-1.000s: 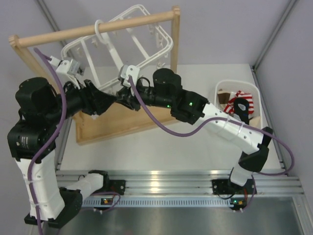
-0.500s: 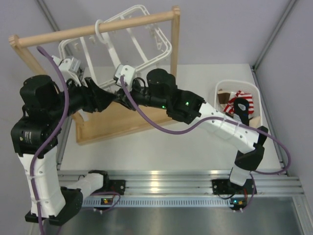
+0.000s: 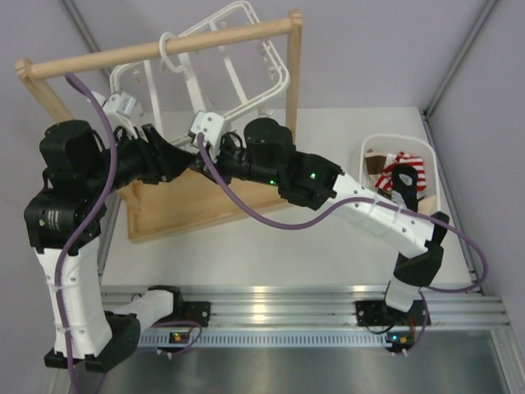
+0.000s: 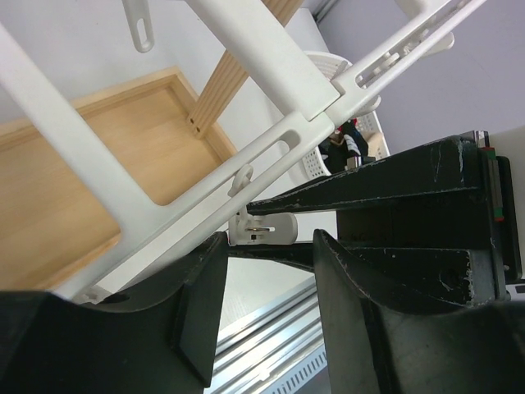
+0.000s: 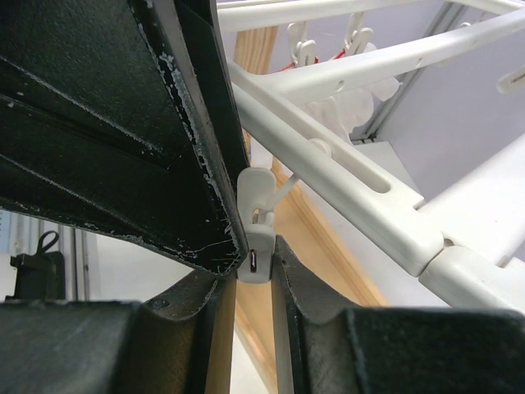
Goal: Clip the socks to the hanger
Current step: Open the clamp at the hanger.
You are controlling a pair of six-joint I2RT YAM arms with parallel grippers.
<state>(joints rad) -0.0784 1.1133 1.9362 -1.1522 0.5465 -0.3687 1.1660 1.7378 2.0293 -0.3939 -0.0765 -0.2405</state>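
Hanger (image 4: pixel 271 61) hooked on wooden rail (image 3: pixel 221 34), tilted, right gripper (image 5: pixel 253 271) pinched tight on dangling clip (image 5: pixel 254 201) below a crossbar, left gripper (image 4: pixel 267 254) fingers parted, gripping nothing, tips just beside same clip.

Left arm (image 3: pixel 70 279): black rounded joint housings, white link shells. Right arm (image 3: pixel 377 215): same colours, with small green lights (image 3: pixel 312 175) lit on its black section. A purple cable (image 3: pixel 271 220) runs along each arm. The black fingers (image 4: pixel 353 279) carry fine white scuffs.
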